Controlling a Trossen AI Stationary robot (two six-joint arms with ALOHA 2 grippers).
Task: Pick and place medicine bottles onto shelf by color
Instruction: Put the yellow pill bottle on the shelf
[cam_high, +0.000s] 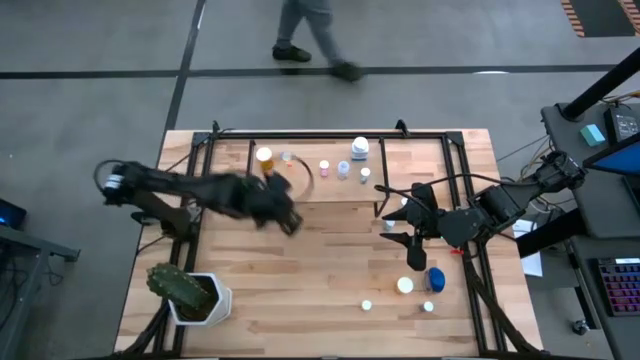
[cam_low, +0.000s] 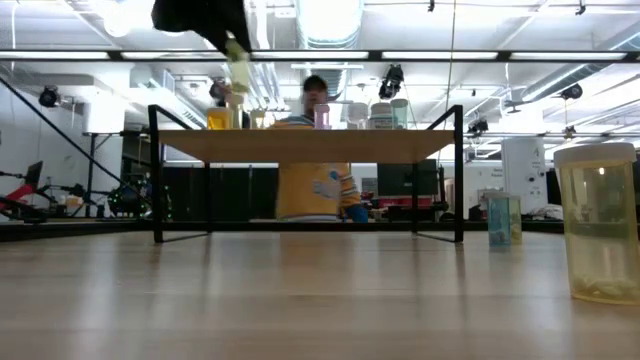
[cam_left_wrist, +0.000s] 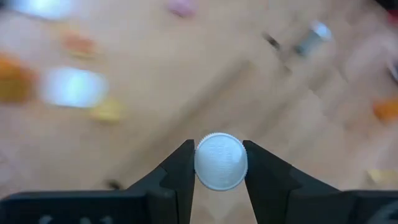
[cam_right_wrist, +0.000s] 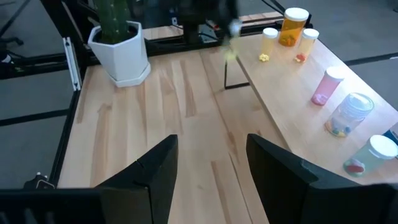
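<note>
Wooden worktop (cam_high: 330, 270) in a workshop, a shelf (cam_high: 330, 170) along its far edge.
Left hand (cam_high: 285, 218) grips a white-capped bottle (cam_left_wrist: 221, 162) between its fingers, just in front of the shelf; right hand (cam_high: 400, 222) waits released over the worktop's right side, loose bottles (cam_high: 405, 286) nearby.

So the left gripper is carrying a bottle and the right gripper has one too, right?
Only half right. The left gripper is shut on a white-capped bottle, as the left wrist view shows. The right gripper is open with nothing between its fingers, as the right wrist view shows.
</note>
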